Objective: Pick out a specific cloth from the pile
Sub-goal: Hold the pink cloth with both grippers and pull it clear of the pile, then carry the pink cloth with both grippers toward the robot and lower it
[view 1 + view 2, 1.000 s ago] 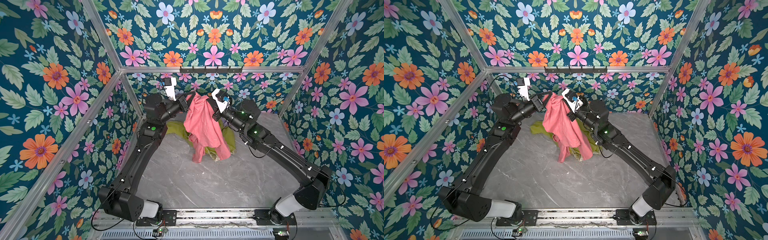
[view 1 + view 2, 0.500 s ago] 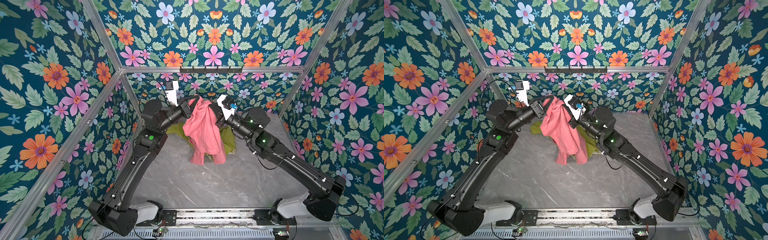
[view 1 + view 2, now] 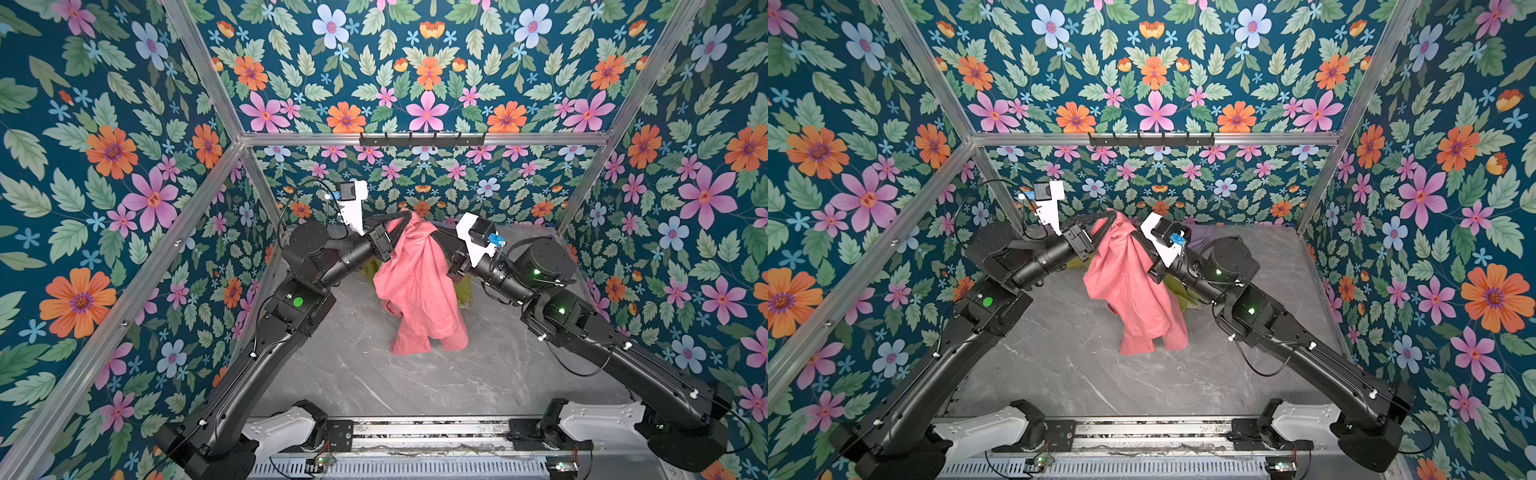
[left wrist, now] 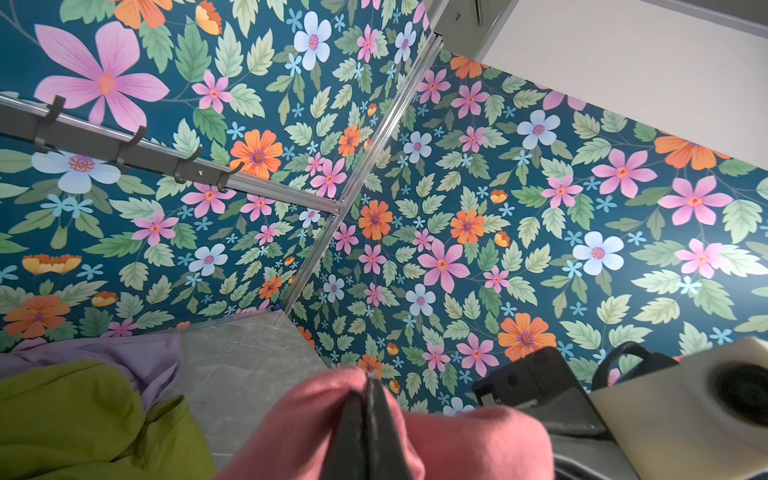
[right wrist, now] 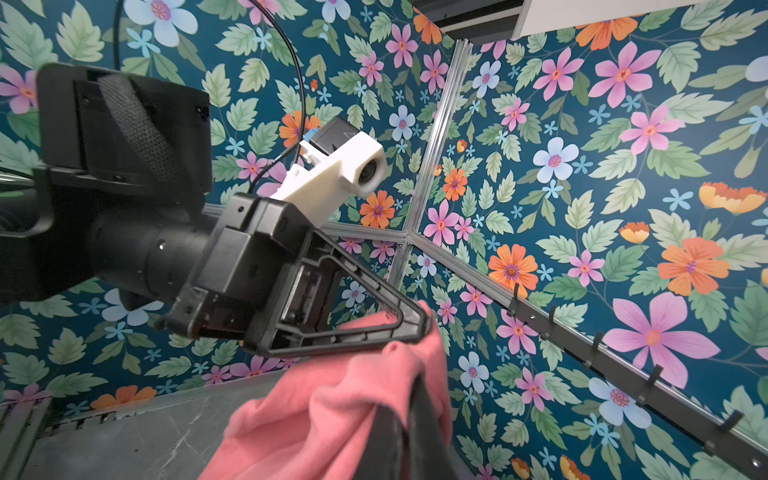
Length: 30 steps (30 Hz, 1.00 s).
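Note:
The salmon-pink cloth (image 3: 419,286) (image 3: 1133,286) hangs in long folds, bunched at its top between my two grippers. In both top views my left gripper (image 3: 405,216) (image 3: 1112,214) is shut on that top edge from the left. My right gripper (image 3: 430,232) (image 3: 1134,232) is shut on it from the right, close beside. The left wrist view shows the left gripper (image 4: 370,376) pinching the cloth (image 4: 299,419); the right wrist view shows the right gripper (image 5: 417,376) buried in the cloth (image 5: 316,415). What shows of the pile is an olive-green cloth (image 4: 83,415) (image 3: 463,286) and a lilac cloth (image 4: 104,353), lying behind the hanging one.
The grey marble table (image 3: 415,386) lies below, boxed in by floral walls with aluminium posts. A black hook rail (image 3: 422,139) runs along the back wall above the grippers. The mounting rail (image 3: 415,432) lines the front edge.
Both grippers, still shut, have carried the pink cloth toward the front of the table, away from the olive-green cloth. Its lower end now hangs over bare table.

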Available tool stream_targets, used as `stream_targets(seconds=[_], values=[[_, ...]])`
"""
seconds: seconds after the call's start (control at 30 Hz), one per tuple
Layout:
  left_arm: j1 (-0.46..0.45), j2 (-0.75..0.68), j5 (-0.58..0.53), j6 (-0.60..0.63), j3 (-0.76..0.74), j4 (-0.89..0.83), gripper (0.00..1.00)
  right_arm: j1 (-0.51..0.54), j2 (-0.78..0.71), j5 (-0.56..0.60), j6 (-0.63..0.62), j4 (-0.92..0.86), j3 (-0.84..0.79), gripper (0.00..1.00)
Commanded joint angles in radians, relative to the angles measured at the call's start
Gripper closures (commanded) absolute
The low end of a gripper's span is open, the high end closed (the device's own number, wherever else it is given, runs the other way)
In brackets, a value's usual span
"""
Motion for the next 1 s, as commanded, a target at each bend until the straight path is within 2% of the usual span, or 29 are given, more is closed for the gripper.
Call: stream_targets(seconds=[0.0,0.2,0.33,0.97], values=[[-0.041,-0.015,-0.043,-0.008,-0.016,-0.004,1.00,0.017,-0.053,0.015,0.029,0.006,-0.020,1.00],[-0.132,-0.040,-0.085,-0.029,-0.079,-0.020,1.00,0.022,-0.155,0.021,0.074,-0.060,-0.084,1.00],[-0.174,-0.060,-0.112,-0.052,-0.165,-0.018,1.00,0.023,-0.219,0.065,0.079,-0.114,-0.154,1.00],[-0.201,-0.098,-0.112,-0.151,-0.531,-0.054,1.00,0.023,-0.403,0.248,0.108,-0.299,-0.448,1.00]])
